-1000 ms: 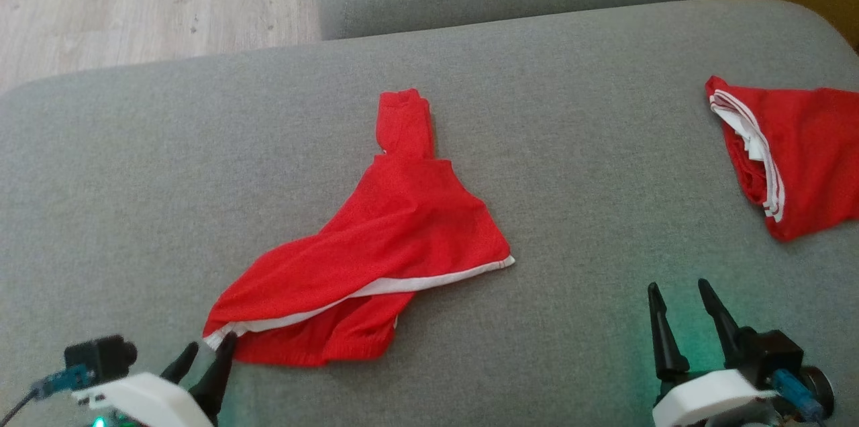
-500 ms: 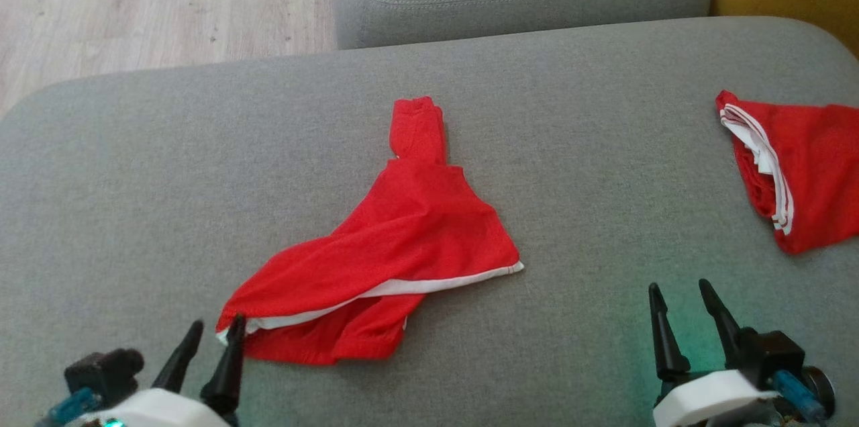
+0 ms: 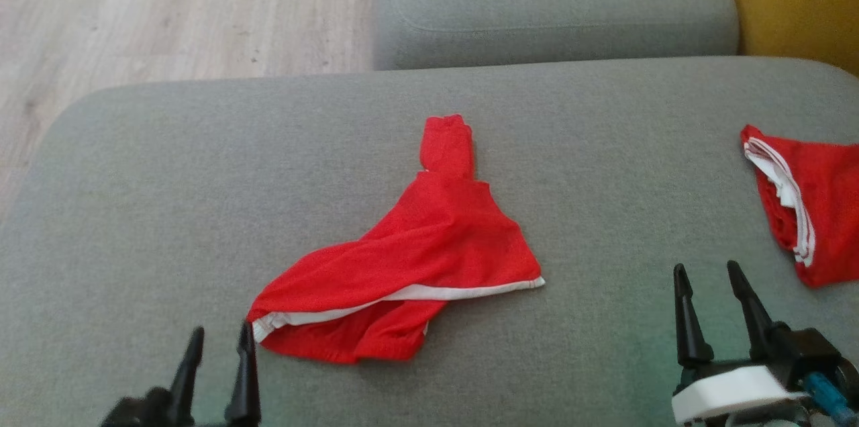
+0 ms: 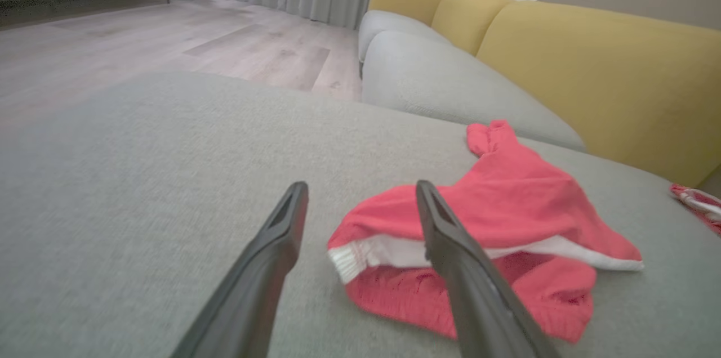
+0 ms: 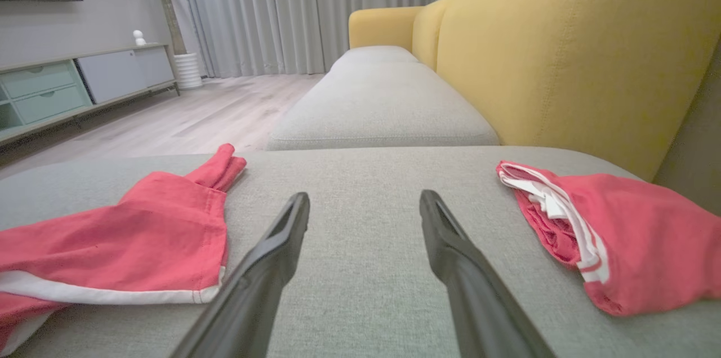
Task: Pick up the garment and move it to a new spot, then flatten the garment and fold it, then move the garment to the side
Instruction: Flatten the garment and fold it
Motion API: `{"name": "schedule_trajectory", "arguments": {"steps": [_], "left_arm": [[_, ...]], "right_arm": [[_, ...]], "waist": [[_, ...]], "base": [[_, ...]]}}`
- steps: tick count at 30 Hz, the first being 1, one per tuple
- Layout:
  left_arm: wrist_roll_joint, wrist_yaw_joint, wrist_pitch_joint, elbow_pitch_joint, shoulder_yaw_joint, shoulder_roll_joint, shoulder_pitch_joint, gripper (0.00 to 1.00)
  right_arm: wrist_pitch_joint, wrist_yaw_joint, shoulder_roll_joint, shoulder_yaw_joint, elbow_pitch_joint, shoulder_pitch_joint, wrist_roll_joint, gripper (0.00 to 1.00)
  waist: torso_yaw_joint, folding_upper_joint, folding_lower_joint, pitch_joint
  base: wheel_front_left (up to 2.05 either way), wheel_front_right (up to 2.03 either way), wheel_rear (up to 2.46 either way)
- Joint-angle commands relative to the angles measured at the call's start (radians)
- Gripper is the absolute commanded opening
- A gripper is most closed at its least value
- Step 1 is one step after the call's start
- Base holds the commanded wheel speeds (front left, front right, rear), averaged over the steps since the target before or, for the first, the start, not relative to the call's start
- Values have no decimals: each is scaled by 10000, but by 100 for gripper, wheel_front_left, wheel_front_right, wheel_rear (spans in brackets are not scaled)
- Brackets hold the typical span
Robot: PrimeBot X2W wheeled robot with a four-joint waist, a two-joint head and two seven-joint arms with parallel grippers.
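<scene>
Now both jaws spread empty: my left gripper (image 3: 223, 328) sits just beside the crumpled red garment (image 3: 429, 252) on the grey cushion (image 3: 168, 178), right gripper (image 3: 706, 266) well apart; light, limp cloth, I judge, best pinched at its white-banded corner (image 3: 265, 327).

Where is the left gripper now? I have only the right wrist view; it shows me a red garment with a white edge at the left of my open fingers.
Observer: The left gripper stands open at the near left corner of that red garment, fingertips beside the corner.
Operator: Does it touch the cloth?
Observer: I cannot tell; in the left wrist view the white ribbed corner shows in the gap between its two fingers, low on the grey cushion.
Operator: Is there room to the left of the garment?
Observer: Yes, the head view shows bare cushion on that side up to its rounded edge, then pale wood floor.
</scene>
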Motion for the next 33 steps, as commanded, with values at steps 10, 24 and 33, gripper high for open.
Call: {"name": "schedule_trajectory", "arguments": {"steps": [10,24,33], "left_arm": [[2518,-1115,-175,619,2222,-1357,221,100],[3852,-2217,-177,1165,3380,-2366,206,100],[3418,-2315,607,1240,3010,-2068,-341,100]], "right_arm": [[-138,67,-74,737,-116,106,225,100],[-138,67,-74,995,29,63,312,100],[321,67,-74,1744,168,-908,1049,100]], "waist": [[472,0,1,-82],[419,0,1,-61],[429,0,1,-9]], "base": [[0,0,0],[0,0,0],[0,0,0]]}}
